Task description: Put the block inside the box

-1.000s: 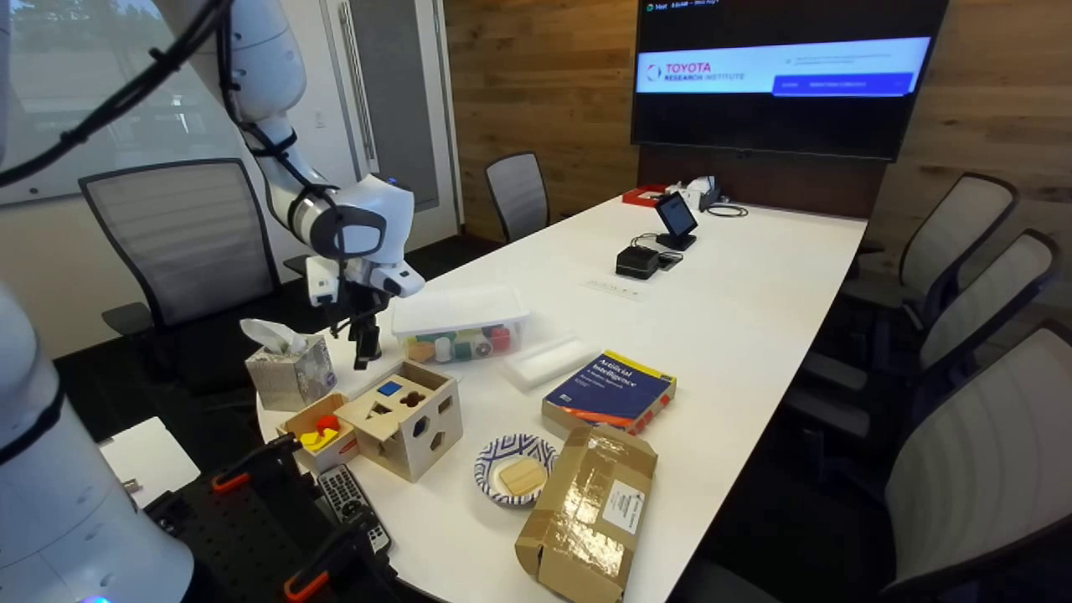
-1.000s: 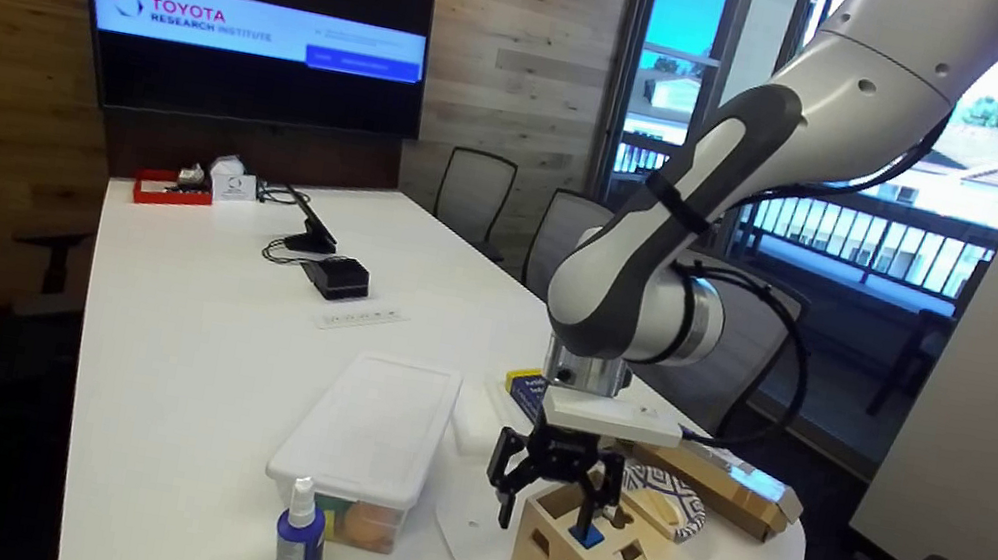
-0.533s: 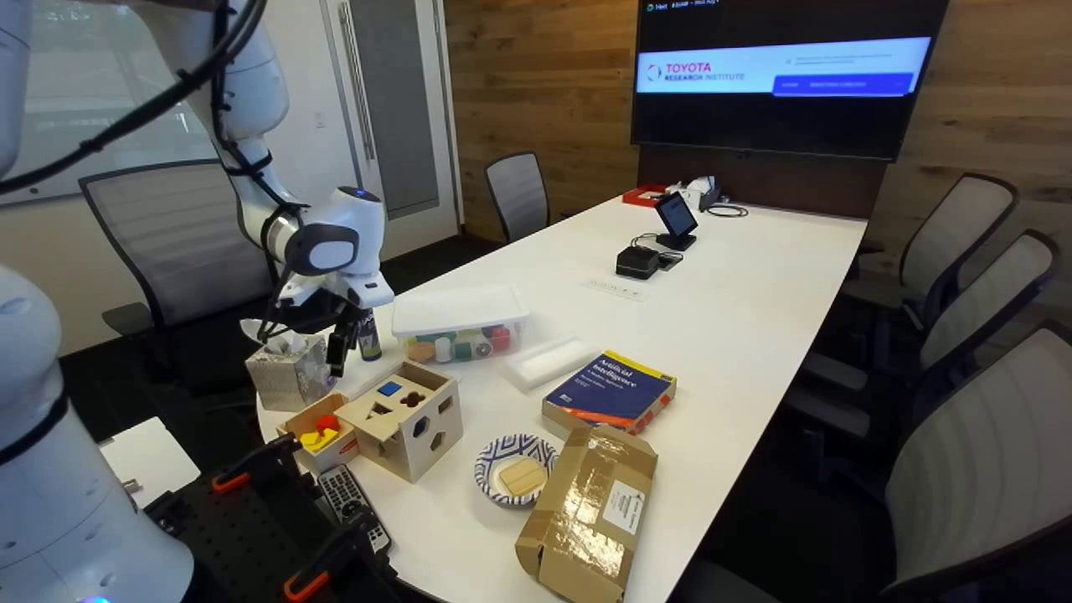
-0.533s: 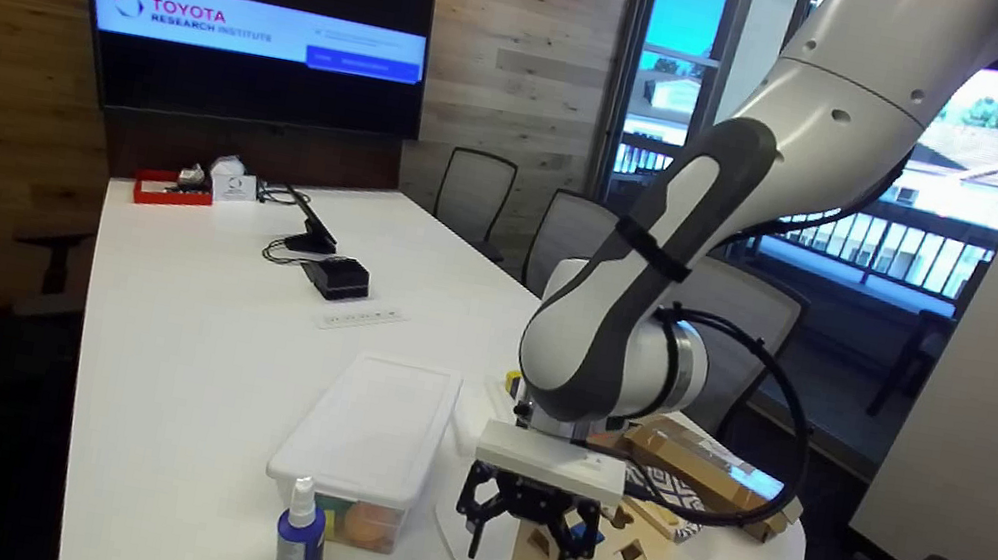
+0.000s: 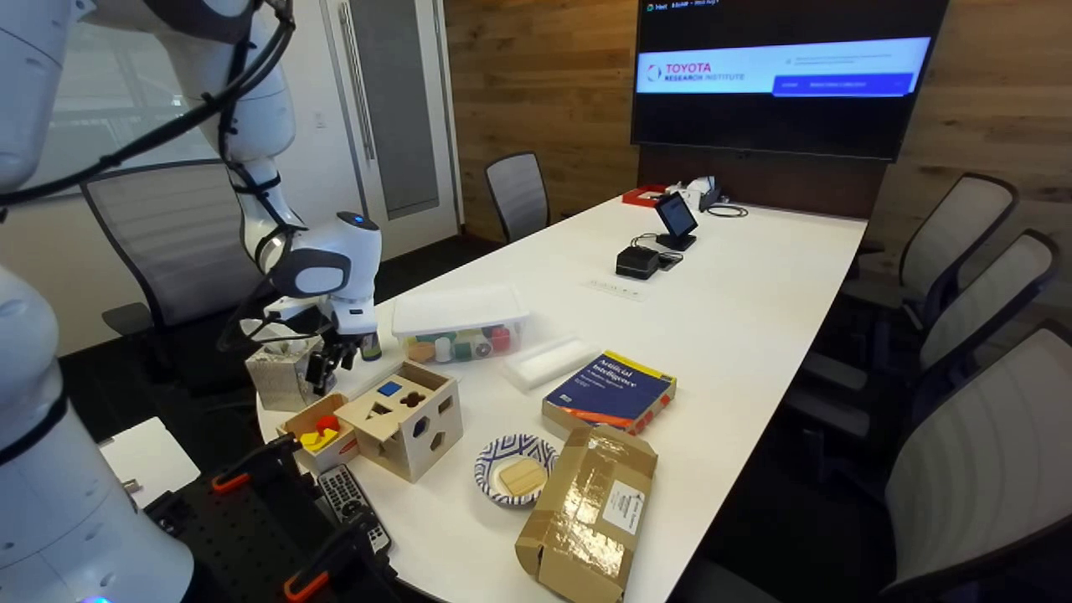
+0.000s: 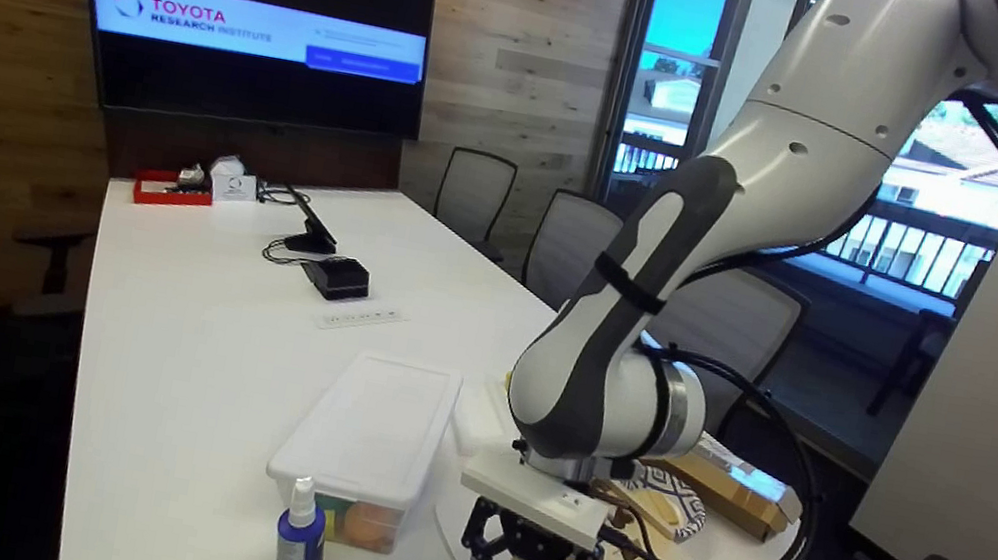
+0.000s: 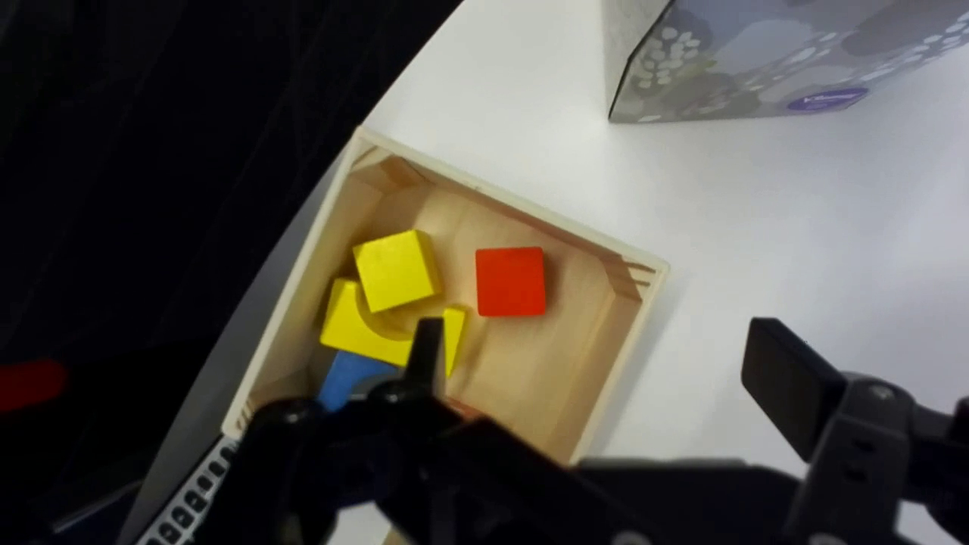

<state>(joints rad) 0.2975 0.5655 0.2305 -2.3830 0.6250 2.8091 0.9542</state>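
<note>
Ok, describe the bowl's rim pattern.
Blue geometric lines on white; the bowl shows best in an exterior view.

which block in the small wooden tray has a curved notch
The yellow arch block, with a rounded bite in one side. The square yellow block and red block show straight edges; the blue block is partly hidden.

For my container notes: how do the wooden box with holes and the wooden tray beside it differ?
The box stands taller; the tray is low. The box has shaped holes in its faces; the tray is open-topped, with blocks showing inside. Both are light wood and on the white table.
</note>
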